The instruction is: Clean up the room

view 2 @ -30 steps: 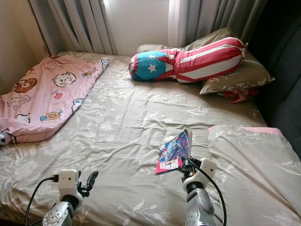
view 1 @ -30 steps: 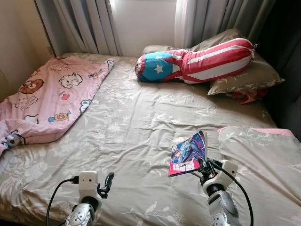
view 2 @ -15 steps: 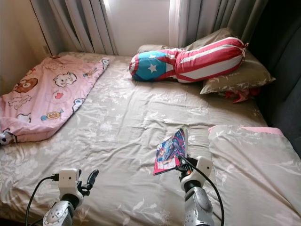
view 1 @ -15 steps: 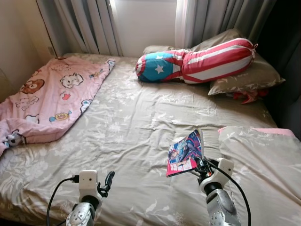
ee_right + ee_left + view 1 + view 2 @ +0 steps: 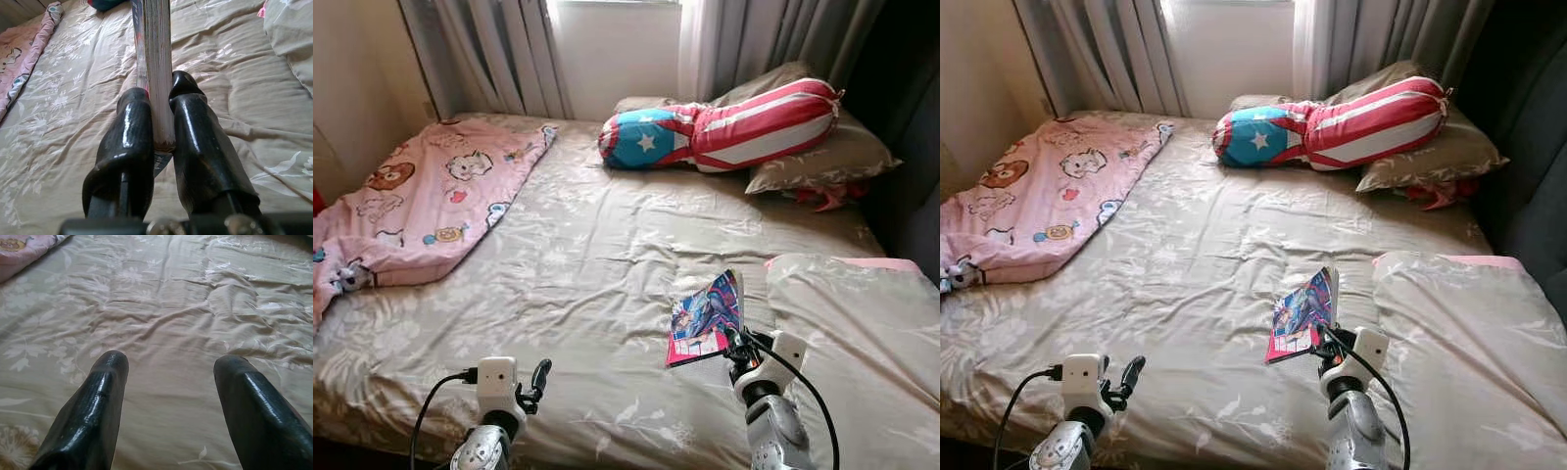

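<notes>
Above the near edge of the bed [image 5: 587, 255], toward its right side, the right hand [image 5: 736, 345] holds a comic book [image 5: 706, 318] pinched between its two black fingers [image 5: 132, 142], which close on the book's lower edge from either side. The book rises from the hand and leans away over the mattress, lifted off the sheet rather than lying on it. Its cover is bright, mostly blue and red with a drawn figure, a pinkish band along the lower edge, and the right wrist view shows the pale stacked page edges standing straight up between the fingertips.

The left hand [image 5: 537, 377] hovers over the near-left part of the bed with its fingers [image 5: 98, 406] spread apart and nothing between them; the left wrist view looks past them onto wrinkled beige sheet with a pale leaf print.

At the far-left corner of the bed a pink blanket [image 5: 421, 206] with cartoon animals lies rumpled along the left edge. At the head of the bed, toward the far-right corner, a bolster [image 5: 724, 127] in red and white stripes with a blue end and white star rests against a beige pillow [image 5: 822, 157]. A folded beige duvet [image 5: 852, 333] covers the near-right corner, just beside the held book. Grey curtains [image 5: 499, 49] hang behind the head of the bed
</notes>
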### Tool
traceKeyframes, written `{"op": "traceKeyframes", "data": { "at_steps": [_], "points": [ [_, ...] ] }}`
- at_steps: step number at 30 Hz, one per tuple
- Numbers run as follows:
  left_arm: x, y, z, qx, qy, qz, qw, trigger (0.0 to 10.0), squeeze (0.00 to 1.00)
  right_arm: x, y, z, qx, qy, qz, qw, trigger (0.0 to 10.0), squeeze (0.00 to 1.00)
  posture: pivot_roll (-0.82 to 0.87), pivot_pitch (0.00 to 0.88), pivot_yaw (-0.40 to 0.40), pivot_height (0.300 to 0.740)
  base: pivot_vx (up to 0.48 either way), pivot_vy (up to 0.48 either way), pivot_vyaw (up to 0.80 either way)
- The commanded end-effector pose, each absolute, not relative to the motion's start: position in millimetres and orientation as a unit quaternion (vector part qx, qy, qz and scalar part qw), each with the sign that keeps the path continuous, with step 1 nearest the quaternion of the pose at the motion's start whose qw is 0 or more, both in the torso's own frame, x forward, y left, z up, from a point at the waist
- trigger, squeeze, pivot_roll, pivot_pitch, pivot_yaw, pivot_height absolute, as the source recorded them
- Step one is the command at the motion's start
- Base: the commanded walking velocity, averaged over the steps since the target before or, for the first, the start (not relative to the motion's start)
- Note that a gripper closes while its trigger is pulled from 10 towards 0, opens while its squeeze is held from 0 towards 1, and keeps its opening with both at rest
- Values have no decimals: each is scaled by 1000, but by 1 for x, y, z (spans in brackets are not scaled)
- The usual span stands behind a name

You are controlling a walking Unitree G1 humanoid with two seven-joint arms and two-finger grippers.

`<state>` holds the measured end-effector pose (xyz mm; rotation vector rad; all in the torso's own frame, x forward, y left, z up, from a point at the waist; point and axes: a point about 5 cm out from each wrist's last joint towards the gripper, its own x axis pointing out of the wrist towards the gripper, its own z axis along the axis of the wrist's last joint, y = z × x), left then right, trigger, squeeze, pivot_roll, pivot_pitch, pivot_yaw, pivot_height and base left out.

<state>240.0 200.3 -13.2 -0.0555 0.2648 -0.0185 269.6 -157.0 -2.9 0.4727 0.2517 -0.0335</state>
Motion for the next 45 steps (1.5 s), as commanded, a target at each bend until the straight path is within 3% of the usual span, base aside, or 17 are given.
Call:
{"op": "traceKeyframes", "data": {
  "at_steps": [1,14,18,45],
  "points": [
    [239,202,-14,-28,137,-6,990,10000,0,276,-158,6,229,99,-16,968,10000,0,11,17,-13,676,0,0,0],
    [237,202,-15,-27,139,-3,990,10000,0,277,-156,5,222,108,-11,969,10000,0,13,24,-15,676,0,0,0],
    [237,202,-16,-26,140,-3,990,10000,0,277,-155,4,218,111,-9,970,10000,0,13,24,-15,650,0,0,0],
    [234,204,-15,-21,138,-5,990,10000,0,275,-155,4,221,103,-23,970,10000,0,27,33,-12,650,0,0,0]
  ]
}}
